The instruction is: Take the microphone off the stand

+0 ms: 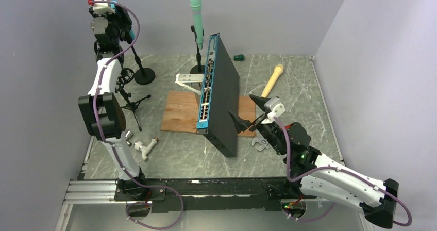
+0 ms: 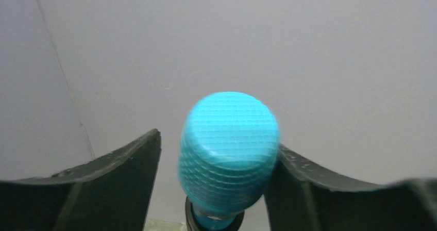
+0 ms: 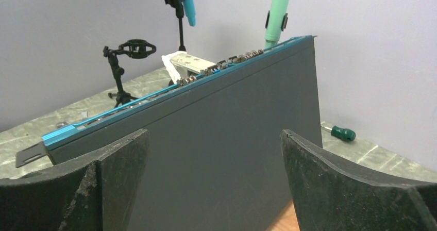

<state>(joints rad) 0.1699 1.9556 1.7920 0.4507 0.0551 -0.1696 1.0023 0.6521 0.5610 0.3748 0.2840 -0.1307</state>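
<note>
You're at the grasp step: left gripper (image 2: 217, 141) jaws stand apart around the blue microphone (image 2: 229, 148) head, up on its stand (image 1: 144, 76), 1 pad (image 2: 309, 184) touching, so close fully, then pull it out along its axis; right gripper (image 3: 214, 133) idles wide apart.

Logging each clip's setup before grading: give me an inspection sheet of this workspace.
Surface: grey marbled table with a board on it.
Job's things: blue mic upright in its stand, not yet removed.
Clutter: switch on edge on the board; green mic on a second stand; tripod; screwdriver; yellow mic; pipe fitting.
Grippers: left gripper straddles the blue mic's head, with a gap on one side; right gripper open, facing the switch.
Cables: purple cable along each arm.
Surroundings: plain walls on three sides.
</note>
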